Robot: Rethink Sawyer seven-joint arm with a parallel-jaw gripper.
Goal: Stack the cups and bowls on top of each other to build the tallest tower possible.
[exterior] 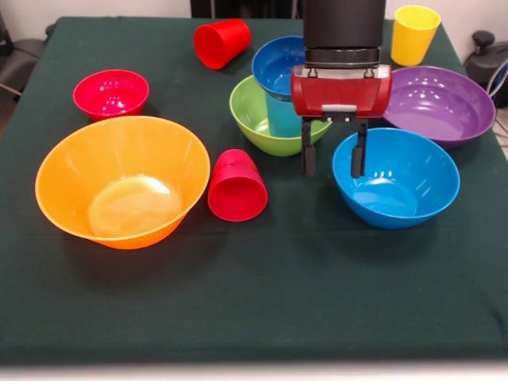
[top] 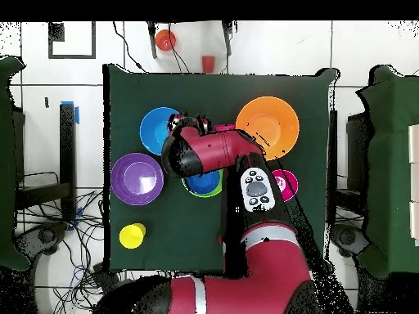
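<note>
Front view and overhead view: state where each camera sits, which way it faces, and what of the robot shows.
Front view: sits across the table, facing the robot; sees the green cloth, bowls and cups; the open gripper hangs from above beside the medium blue bowl.
Overhead view: sits above the table, looking straight down, base at the bottom; the red arm covers the middle.
Shared: orange-yellow bowl, purple bowl, yellow cup.

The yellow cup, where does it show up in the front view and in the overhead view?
Front view: yellow cup stands upright at the top right, behind the purple bowl.
Overhead view: yellow cup sits at lower left, below the purple bowl.
Shared landmark: the purple bowl, its nearest neighbour in both.
</note>
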